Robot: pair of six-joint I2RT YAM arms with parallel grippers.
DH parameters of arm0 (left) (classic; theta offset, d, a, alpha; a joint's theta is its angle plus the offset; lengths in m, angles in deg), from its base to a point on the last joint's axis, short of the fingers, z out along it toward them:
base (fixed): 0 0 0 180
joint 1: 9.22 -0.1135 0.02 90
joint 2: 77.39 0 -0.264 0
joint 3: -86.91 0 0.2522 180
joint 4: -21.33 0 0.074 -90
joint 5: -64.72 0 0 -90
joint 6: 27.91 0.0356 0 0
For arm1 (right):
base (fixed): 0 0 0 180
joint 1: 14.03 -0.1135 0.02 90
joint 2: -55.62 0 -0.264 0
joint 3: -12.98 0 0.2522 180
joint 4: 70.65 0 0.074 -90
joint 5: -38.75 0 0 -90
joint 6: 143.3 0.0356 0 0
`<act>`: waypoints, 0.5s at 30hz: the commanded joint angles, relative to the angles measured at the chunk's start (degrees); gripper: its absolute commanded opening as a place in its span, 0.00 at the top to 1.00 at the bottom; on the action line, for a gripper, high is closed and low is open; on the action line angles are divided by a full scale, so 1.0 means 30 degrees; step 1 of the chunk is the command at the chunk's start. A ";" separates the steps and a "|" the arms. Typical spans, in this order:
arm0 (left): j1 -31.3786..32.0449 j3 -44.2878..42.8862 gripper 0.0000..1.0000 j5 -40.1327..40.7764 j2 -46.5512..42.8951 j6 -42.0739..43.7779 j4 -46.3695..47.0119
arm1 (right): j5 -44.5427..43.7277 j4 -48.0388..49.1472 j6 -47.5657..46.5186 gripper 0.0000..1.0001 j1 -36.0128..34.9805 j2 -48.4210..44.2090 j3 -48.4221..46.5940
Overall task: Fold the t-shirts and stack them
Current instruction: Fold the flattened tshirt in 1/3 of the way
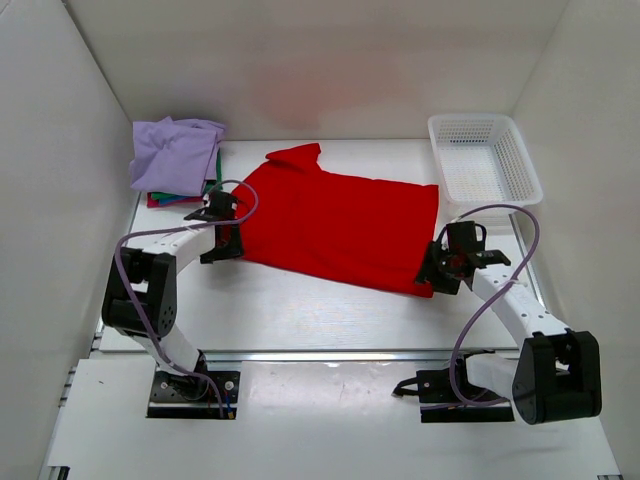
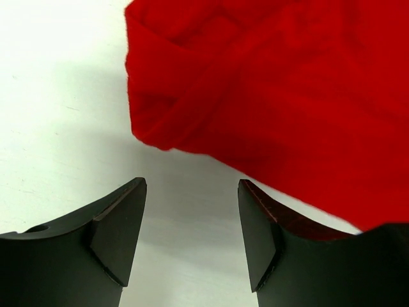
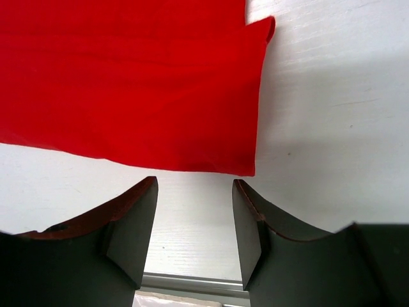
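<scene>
A bright red t-shirt [image 1: 335, 228] lies spread flat across the middle of the table, one sleeve pointing to the back. My left gripper [image 1: 222, 243] is open and empty at the shirt's left edge; the left wrist view shows the rumpled red cloth [image 2: 281, 96] just ahead of the open jaws. My right gripper [image 1: 440, 272] is open and empty at the shirt's near right corner [image 3: 246, 167], which lies just ahead of the jaws. A stack of folded shirts [image 1: 176, 160] sits at the back left, pale lavender on top with green and red beneath.
A white plastic mesh basket [image 1: 484, 156] stands at the back right. White walls close in the table on the left, back and right. The table's metal front edge [image 3: 192, 281] lies just behind my right gripper.
</scene>
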 commanded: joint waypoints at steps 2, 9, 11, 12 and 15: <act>-0.0173 -0.0519 0.29 0.1840 0.0663 -0.0982 0.1001 | 0.0051 0.0523 0.0386 0.51 -0.0067 -0.0239 0.0067; -0.0730 -0.1104 0.31 0.2777 0.1515 -0.1451 0.1530 | 0.0139 0.0728 0.0122 0.52 0.0196 0.0288 -0.0050; -0.0759 -0.1018 0.30 0.2866 0.1253 -0.1451 0.2086 | 0.0313 0.0874 0.0006 0.52 0.0197 0.0492 0.0068; -0.0818 -0.0988 0.30 0.2635 0.1048 -0.1539 0.2377 | 0.0315 0.0961 0.0005 0.52 0.0197 0.0494 0.0096; -0.0876 -0.0929 0.31 0.2018 0.0871 -0.1599 0.2787 | 0.0343 0.0903 0.0151 0.52 0.0226 0.0698 0.0039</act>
